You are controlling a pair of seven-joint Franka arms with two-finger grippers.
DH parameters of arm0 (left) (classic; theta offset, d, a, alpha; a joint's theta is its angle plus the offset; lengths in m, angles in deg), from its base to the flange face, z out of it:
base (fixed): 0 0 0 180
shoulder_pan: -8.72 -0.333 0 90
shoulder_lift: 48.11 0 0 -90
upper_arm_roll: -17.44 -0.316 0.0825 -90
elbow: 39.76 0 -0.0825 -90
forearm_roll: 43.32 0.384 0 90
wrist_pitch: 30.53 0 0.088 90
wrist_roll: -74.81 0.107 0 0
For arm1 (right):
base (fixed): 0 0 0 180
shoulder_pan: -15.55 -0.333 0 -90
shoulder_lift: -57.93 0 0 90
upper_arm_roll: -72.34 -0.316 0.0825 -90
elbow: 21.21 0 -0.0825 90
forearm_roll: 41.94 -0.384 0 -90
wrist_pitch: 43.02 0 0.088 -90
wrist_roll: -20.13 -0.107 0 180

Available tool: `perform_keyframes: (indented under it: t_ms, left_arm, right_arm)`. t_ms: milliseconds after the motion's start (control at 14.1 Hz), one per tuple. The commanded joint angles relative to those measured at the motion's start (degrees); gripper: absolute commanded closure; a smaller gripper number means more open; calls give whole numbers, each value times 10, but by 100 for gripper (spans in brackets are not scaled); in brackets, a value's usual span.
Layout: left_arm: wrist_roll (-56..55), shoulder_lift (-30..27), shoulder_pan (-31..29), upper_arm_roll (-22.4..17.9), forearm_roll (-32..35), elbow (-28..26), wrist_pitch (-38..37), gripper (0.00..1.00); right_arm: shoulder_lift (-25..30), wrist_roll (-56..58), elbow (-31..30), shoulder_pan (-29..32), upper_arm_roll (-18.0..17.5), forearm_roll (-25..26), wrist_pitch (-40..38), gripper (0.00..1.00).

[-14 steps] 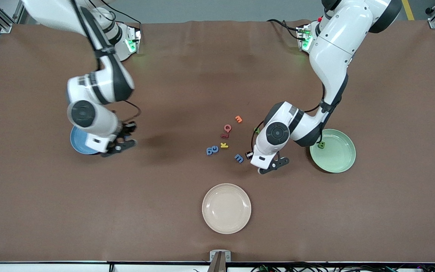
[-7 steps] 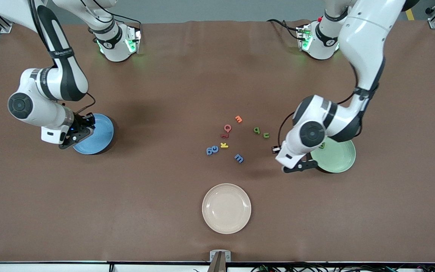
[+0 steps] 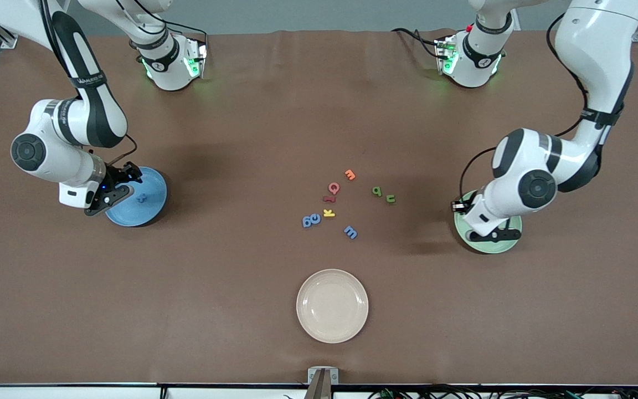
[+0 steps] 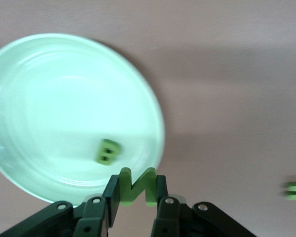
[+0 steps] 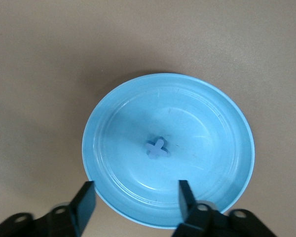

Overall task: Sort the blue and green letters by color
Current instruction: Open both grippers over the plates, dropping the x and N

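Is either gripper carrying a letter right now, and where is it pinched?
The left gripper pinches a green letter by its lower part, over the green plate. The right gripper is open, holding nothing.

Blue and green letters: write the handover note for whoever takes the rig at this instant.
Left gripper is shut on a green letter over the green plate, where a green B already lies.
Right gripper is open over the blue plate; a blue cross-shaped letter lies in it.
Left on the table: two green letters and three blue letters mid-table.
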Motion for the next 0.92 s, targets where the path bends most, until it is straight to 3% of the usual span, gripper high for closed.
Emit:
perform_keyframes:
  t_ms: [0,284,568,853]
  left_arm:
    - [34,-19,-48,24,24,-46,30,77]
    - [44,-9,-80,24,67,-66,70,77]
    - [44,3,-93,24,82,-73,93,77]
    - [54,5,-102,24,90,-87,107,75]
  right_arm:
    - [22,-39,6,4,-9,5,-29,0]
    - [29,-149,94,-7,-10,6,-145,0]
    - [21,-189,196,-5,-9,8,-223,0]
    - [-64,-303,338,-1,-7,4,-318,0]
